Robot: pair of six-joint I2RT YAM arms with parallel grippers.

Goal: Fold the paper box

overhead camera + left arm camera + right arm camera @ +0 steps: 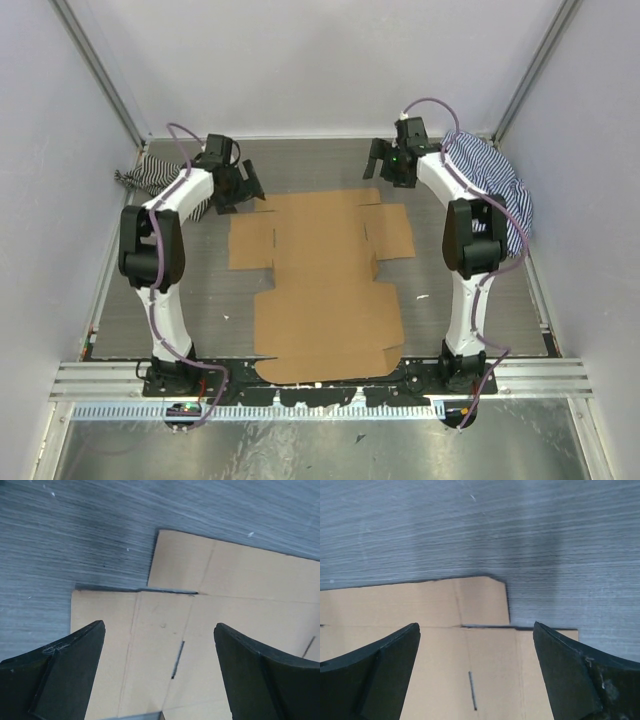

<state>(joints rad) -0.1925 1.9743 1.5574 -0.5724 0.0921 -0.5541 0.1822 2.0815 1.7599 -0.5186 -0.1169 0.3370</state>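
Observation:
The paper box (320, 280) lies flat and unfolded on the grey table, a brown die-cut sheet with flaps and slits. My left gripper (243, 190) hovers over its far left corner and is open. In the left wrist view the left gripper (159, 626) has nothing between its fingers, and the box's flaps (240, 580) lie below it. My right gripper (385, 162) hangs over the far right corner, also open. The right wrist view shows the right gripper (475, 626) spread wide above a flap corner (420, 605), apart from the cardboard.
One striped cloth (150, 175) lies bunched at the far left by the wall. Another striped cloth (490, 175) is draped behind the right arm. White walls enclose the table on three sides. A metal rail (320, 380) runs along the near edge.

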